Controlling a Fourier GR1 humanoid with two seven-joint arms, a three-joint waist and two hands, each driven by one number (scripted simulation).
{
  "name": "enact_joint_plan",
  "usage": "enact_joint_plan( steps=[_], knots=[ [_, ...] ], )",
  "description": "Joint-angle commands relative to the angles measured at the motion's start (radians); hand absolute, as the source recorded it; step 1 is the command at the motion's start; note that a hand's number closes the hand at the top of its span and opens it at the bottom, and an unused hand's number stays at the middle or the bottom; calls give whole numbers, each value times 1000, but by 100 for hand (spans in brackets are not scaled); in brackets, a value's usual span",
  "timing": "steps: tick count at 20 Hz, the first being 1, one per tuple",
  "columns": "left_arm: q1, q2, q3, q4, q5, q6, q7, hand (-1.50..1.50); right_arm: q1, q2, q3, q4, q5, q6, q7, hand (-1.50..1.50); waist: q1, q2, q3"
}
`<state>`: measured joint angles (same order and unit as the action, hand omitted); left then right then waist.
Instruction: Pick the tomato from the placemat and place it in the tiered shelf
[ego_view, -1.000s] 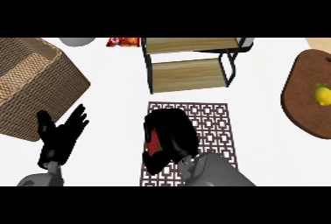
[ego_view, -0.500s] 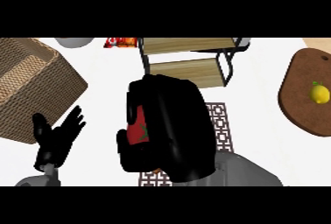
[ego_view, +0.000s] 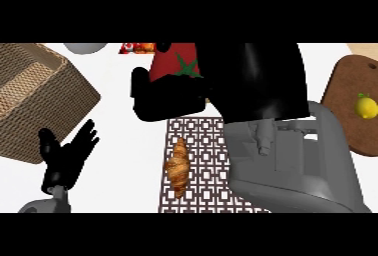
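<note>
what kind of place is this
Most likely a kitchen counter: a croissant lies on a patterned placemat, a lemon sits on a wooden cutting board, and a woven basket stands nearby.

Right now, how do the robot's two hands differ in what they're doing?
The right hand is raised high over the counter and fills the upper middle of the view; the left hand sits low at the left beside the wicker basket. The right hand's fingers are curled round the red tomato; the left hand's fingers are straight and hold nothing. Both hands are black on grey forearms.
</note>
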<state>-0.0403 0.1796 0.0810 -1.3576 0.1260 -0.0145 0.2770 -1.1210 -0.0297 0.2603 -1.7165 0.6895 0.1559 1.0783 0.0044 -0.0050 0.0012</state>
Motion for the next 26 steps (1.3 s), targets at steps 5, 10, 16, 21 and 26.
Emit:
enact_joint_plan(
  steps=[5, 10, 16, 21, 26],
  knots=[
    [28, -59, -53, -48, -33, 33, 12, 0, -212, -67, -207, 233, -39, 57, 3, 150, 9, 4, -2],
    [-6, 30, 31, -3, 18, -31, 26, 0, -246, -125, -258, 399, -56, 51, -157, 150, 7, 6, -2],
    [-2, -21, 4, 99, -22, -20, -76, 0, -259, -167, -272, 589, -78, 83, -322, 150, 6, 10, -3],
    [22, -2, 0, -2, -18, -23, -7, 0, -246, -207, -293, 753, -41, 8, -498, 150, 16, 10, -2],
    [-14, -33, -14, 8, -31, 6, 15, 0, -322, -156, -284, 916, 13, -87, -547, 150, 20, 12, -2]
  ],
)
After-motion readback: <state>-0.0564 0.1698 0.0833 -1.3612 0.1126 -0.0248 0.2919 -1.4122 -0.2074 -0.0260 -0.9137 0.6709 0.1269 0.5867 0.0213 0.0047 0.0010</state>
